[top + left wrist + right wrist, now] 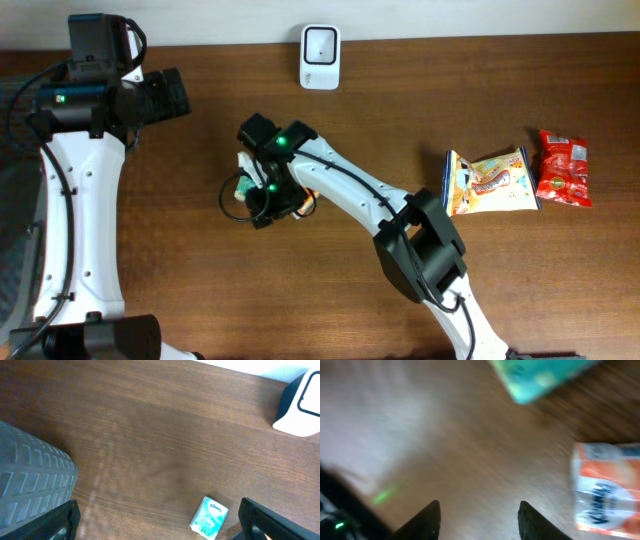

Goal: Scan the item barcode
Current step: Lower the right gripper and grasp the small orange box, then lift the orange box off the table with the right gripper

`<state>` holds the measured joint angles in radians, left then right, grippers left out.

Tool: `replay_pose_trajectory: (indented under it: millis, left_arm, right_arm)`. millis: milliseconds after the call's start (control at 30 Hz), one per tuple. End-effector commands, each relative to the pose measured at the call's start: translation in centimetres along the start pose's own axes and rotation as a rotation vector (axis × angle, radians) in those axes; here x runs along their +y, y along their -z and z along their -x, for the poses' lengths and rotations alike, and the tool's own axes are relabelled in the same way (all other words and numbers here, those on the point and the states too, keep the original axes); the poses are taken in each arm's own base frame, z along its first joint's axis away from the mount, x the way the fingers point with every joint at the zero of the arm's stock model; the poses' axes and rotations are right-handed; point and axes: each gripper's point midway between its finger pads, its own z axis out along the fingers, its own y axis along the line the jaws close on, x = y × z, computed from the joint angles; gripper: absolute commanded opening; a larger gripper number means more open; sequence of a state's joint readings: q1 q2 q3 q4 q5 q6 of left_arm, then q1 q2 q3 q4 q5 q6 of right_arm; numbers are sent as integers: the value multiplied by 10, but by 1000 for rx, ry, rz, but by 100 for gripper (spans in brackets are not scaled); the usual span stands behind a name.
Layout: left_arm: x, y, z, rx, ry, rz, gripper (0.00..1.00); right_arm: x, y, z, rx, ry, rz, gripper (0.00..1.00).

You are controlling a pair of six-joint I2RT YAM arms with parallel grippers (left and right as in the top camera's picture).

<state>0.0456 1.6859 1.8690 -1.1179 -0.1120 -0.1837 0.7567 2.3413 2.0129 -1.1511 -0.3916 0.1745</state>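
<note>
A teal tissue pack [237, 190] lies on the table left of centre, with an orange tissue pack [306, 201] just to its right. My right gripper [254, 203] hovers over the spot between them. In the blurred right wrist view its jaws [479, 520] stand open over bare wood, the teal pack [540, 375] ahead and the orange pack [606, 491] to the right. The white scanner [320, 44] stands at the back edge. My left gripper [176, 92] is open at the back left; its view shows the teal pack [209, 518] and the scanner [300, 402].
Two snack bags lie at the right, a yellow one [490, 182] and a red one [563, 168]. A grey slotted plastic basket stands at the table's left side.
</note>
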Motion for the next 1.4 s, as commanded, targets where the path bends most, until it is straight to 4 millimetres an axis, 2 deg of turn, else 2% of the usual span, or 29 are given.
replay_pose_trajectory:
  millis: [0,167,467,500,533,567,667,733,800,900,967,1033,1100,1200,1367]
  left_arm:
    - [0,-2,-1,5,-5,2,99]
    - [0,-2,-1,5,-5,2,99]
    - [0,-2,-1,5,-5,2,99]
    - [0,-2,-1,5,-5,2,99]
    - [0,-2,-1,5,-5,2,99]
    - [0,-2,-1,5,-5,2,99]
    - [0,-2,-1,5,-5,2,99]
    - [0,-2,-1,5,-5,2,99]
    - [0,-2,-1,5,-5,2,99]
    - [0,-2,-1,5,-5,2,99]
    - [0,-2,-1,5,-5,2,99]
    - [0,-2,-1,5,-5,2,99]
    - [0,-2,-1,5,-5,2,99]
    - [0,-2,-1,5,-5,2,99]
    - [0,-2,-1,5,-5,2,99]
  right_arm:
    - [-30,-16,-9,37,-83,-81,46]
    - [-52,-21,-17,60,-152,-107,46]
    - [-109,2,-17,50,-282,-137,38]
    - [-116,5,-17,47,-300,-136,31]
    - [-125,9,-17,42,-324,-130,20]
    - [-131,13,-18,40,-338,-129,16]
    - [-145,28,-16,9,-374,-115,15]
    - [-155,45,-11,-38,-391,-111,16]
    - [-158,54,-4,-78,-366,-87,22]
    - [-144,59,12,-141,-100,35,43]
    - [-148,61,22,-178,4,12,50]
    - [-148,64,41,-254,102,-11,58]
    - [-146,64,51,-291,140,-19,58]
    - [-138,57,57,-299,165,-7,58]
    - [-127,31,43,-216,180,40,58]
